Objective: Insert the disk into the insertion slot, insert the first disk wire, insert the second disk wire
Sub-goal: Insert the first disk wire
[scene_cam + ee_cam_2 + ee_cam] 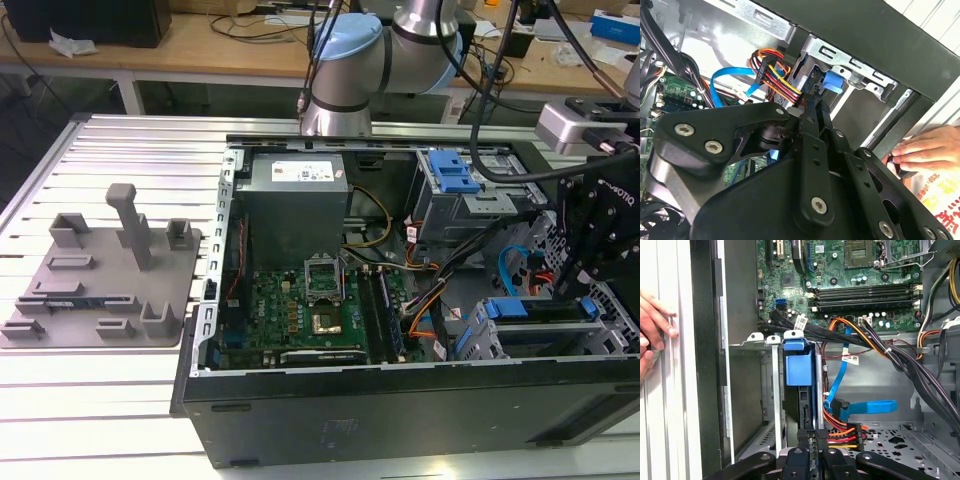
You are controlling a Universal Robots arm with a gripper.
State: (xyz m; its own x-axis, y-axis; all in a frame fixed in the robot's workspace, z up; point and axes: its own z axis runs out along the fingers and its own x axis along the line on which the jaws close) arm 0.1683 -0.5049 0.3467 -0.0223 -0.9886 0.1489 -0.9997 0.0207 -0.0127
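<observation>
Blue plastic frames the one disk (799, 369), standing on edge inside the insertion slot (747, 390), so placed, I'd judge, that its sockets meet the wires. One claw (814, 436), closed on the plug of a red-and-yellow bundle, hangs at its edge beside a blue wire (867, 406). One hand (652, 320) rests on the table (665, 415), clear of the case (702, 365).
</observation>
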